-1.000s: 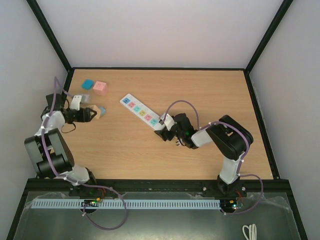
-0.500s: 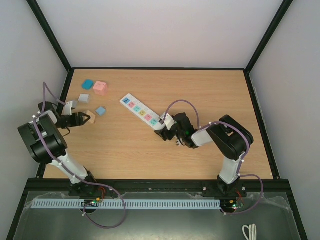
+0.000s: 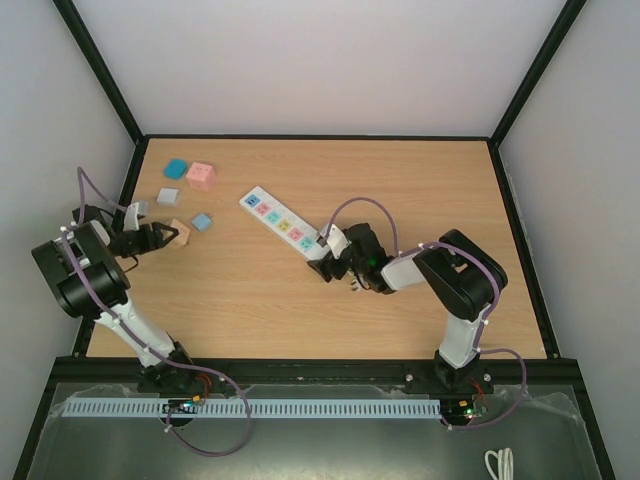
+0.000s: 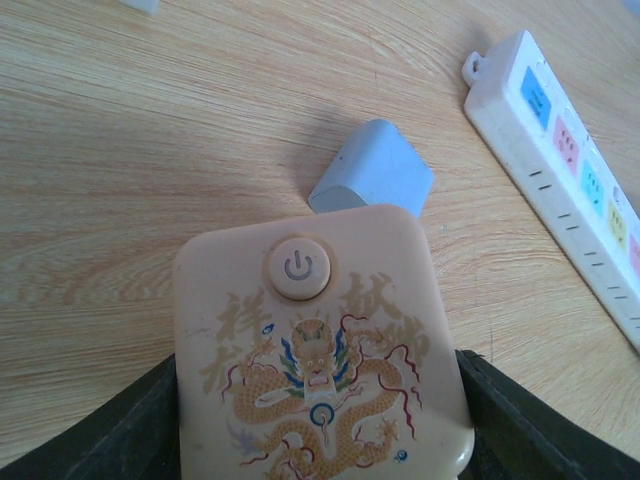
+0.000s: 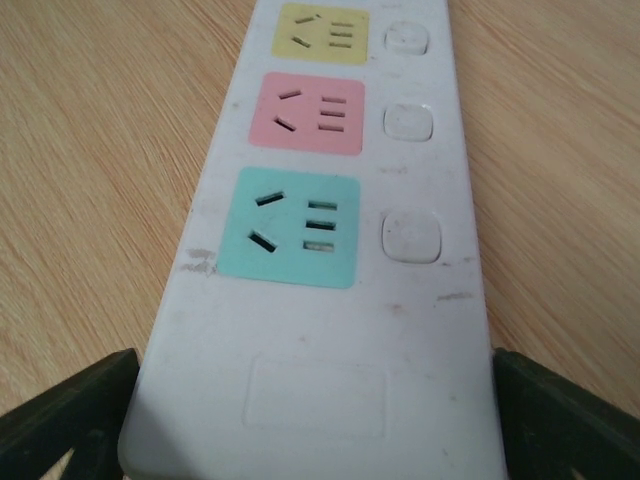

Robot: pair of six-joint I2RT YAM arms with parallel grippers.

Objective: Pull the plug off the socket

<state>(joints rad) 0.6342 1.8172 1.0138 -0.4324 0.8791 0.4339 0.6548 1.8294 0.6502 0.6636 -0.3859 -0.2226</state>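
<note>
from above, the long white plastic power strip [image 3: 283, 224] lies slantwise on the wooden counter [image 3: 420, 180], well apart from the left tool [image 3: 172, 237]. left wrist: that tool is clamped on a cream square plug with a dragon print [image 4: 318, 350]. right wrist: the right tool [image 5: 310, 410] is closed on the strip's end.

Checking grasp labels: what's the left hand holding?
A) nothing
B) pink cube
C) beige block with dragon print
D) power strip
C: in the left wrist view the beige block with the dragon print sits clamped between the fingers of the left hand; the power strip lies apart from it.
</note>
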